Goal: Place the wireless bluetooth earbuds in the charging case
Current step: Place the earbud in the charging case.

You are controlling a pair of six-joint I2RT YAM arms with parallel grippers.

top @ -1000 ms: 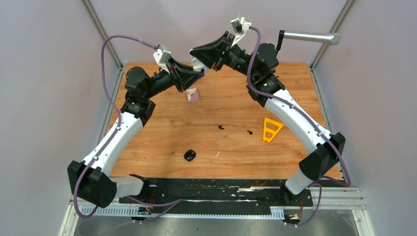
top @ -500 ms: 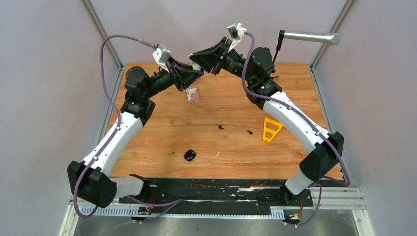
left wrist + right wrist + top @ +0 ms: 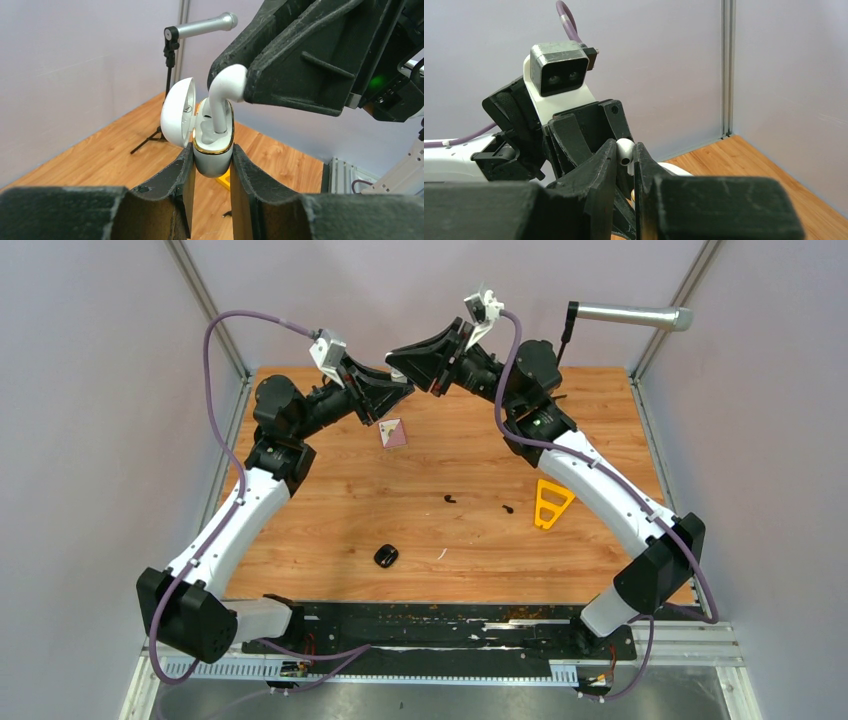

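Okay, left tool [image 3: 402, 388] pinches the white charging case [image 3: 213, 161] upright, lid open, in the air near the surface's [image 3: 330, 500] 12 o'clock edge. Right tool [image 3: 626, 154] is clamped on a white earbud [image 3: 225, 82], stem tip inside the case's open top. One black earbud [image 3: 449, 499] lies near surface centre, with a second black earbud [image 3: 508, 508] at its 3 o'clock.

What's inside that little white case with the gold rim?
A glossy white earbud reaches stem-down into the open white charging case. Its tip and the socket's bottom are hidden behind the case wall.
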